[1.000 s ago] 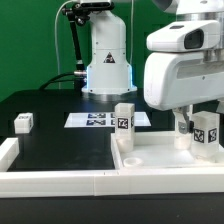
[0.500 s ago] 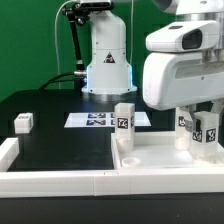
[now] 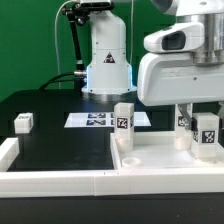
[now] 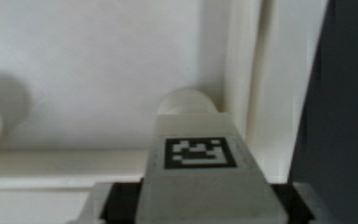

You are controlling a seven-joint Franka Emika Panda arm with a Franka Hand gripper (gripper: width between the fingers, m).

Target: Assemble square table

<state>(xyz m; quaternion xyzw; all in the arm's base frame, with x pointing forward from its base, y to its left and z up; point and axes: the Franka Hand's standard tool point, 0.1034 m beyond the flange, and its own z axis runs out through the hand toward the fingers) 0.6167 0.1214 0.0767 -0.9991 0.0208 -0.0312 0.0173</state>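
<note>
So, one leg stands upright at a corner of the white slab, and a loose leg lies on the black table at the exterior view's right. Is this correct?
Not quite. The exterior view shows the loose leg on the black table at its left, not its right. The upright leg at a corner of the white slab is as you say.

The claw (image 3: 202,126) hangs downward, clamped around a leg (image 4: 197,150).

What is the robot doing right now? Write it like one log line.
gripper: shut on leg | leg: upright, over tabletop | second leg: standing at tabletop corner
</note>
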